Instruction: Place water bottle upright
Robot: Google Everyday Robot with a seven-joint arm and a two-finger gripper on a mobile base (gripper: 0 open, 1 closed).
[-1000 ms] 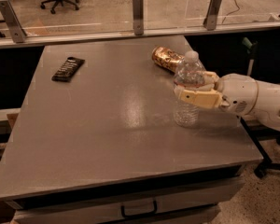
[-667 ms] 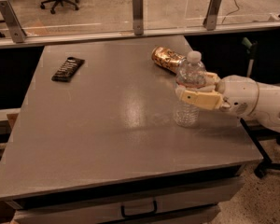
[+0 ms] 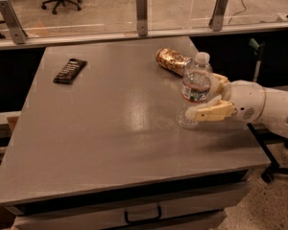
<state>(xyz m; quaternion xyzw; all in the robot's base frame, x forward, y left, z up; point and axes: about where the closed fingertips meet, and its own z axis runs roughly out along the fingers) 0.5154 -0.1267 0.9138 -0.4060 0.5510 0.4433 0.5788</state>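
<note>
The water bottle point(image 3: 196, 83), clear ribbed plastic with a white cap and a blue, white and red label band, stands upright on the grey table point(image 3: 110, 133) near its right side. My gripper point(image 3: 199, 97) reaches in from the right at bottle height, with its cream fingers point(image 3: 210, 113) on either side of the bottle. The near finger stands slightly off the bottle's lower body and the far finger shows behind it. The jaws look open around the bottle.
A gold can point(image 3: 172, 61) lies on its side just behind the bottle. A black flat bar point(image 3: 69, 71) lies at the table's far left. A glass barrier with metal posts point(image 3: 142, 13) runs along the back edge. The table's right edge is close under my arm.
The near finger has moved away from the bottle toward the camera, widening the gap. The bottle stays upright in the same spot.
</note>
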